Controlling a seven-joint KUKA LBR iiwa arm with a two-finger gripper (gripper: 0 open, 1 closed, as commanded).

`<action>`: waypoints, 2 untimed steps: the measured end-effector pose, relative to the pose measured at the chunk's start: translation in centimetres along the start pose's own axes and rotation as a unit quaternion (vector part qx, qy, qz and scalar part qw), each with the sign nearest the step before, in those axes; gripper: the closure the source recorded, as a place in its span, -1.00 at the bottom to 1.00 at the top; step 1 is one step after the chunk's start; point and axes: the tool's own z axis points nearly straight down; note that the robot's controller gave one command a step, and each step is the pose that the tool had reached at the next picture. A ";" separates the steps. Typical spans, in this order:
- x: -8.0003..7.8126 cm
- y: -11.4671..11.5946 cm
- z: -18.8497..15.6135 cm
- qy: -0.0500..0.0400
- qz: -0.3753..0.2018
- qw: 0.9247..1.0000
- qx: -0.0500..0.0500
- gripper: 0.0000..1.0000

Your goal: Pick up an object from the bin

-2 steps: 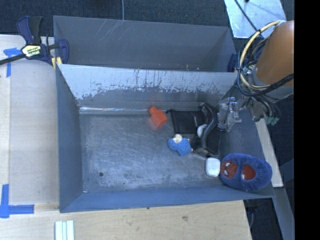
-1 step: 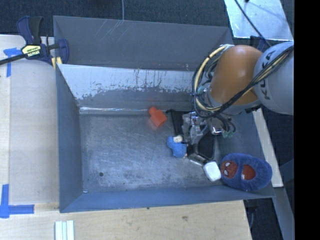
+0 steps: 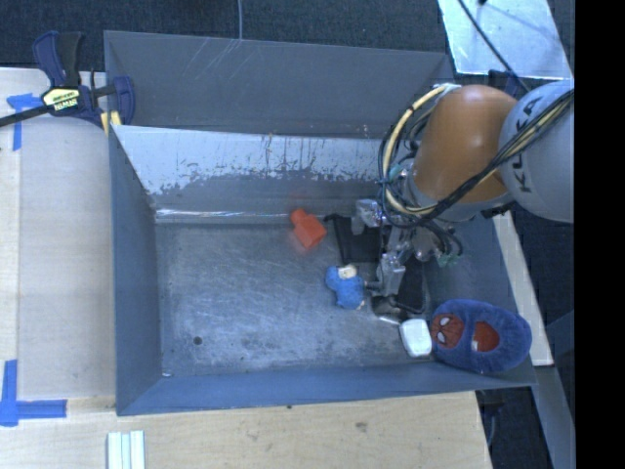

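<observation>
Your gripper hangs low over the floor of the bin, toward 3 o'clock from its centre, and you cannot tell whether the jaws are open or closed. Just beside it, at its 9 o'clock, lies a small blue toy with a pale patch on top. Its long axis runs roughly from 11 to 5 o'clock; you cannot tell which end is its front. The bin also holds an orange block at the gripper's 11 o'clock, near the back wall, and a black flat thing beneath the arm. A white piece lies at 5 o'clock and touches a blue plush with red patches against the right wall.
</observation>
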 end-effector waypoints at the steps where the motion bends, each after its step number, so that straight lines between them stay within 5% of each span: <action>1: -3.3 -1.1 3.4 -0.003 -0.260 0.966 -0.003 -1.00; 2: -3.1 -1.7 3.4 0.001 -0.259 0.966 0.001 1.00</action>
